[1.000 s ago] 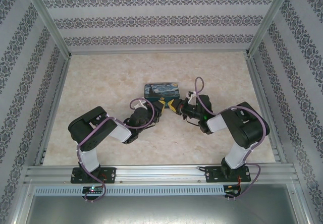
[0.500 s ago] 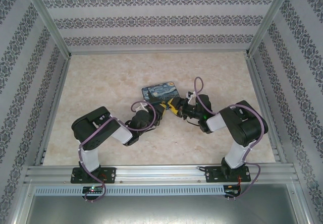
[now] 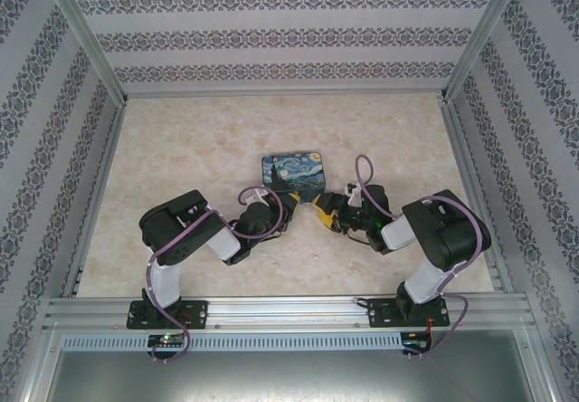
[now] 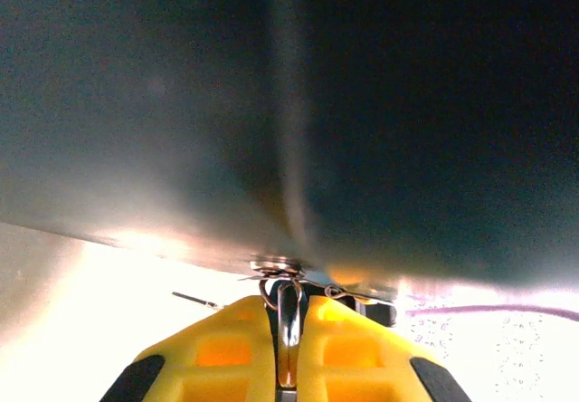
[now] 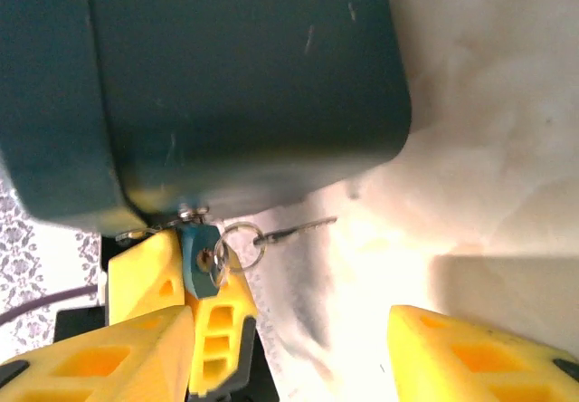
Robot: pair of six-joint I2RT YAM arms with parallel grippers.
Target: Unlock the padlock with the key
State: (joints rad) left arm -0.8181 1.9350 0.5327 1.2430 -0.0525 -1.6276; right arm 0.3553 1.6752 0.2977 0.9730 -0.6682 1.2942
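Observation:
The teal padlock (image 5: 201, 255) hangs from the latch of the dark-blue starry-night box (image 3: 295, 171). My left gripper (image 4: 288, 307) is shut on a thin metal piece at the padlock, and its yellow fingers (image 5: 217, 325) press both sides of it. A small ring (image 5: 242, 244) sits at the keyhole, and the thin key (image 5: 297, 231) sticks out from it to the right, free in the air. I cannot tell whether a second key is in the keyhole. My right gripper (image 5: 289, 357) is open, just short of the padlock and key, touching neither.
The box (image 5: 244, 76) looms right above both grippers, tipped with its painted lid up. In the top view, the left gripper (image 3: 294, 203) and right gripper (image 3: 324, 212) almost meet mid-table. Patterned walls (image 3: 54, 130) enclose the marble table (image 3: 181, 148).
Both grippers have drawn back toward the near edge. The box has followed and tipped, so more of its painted lid faces up.

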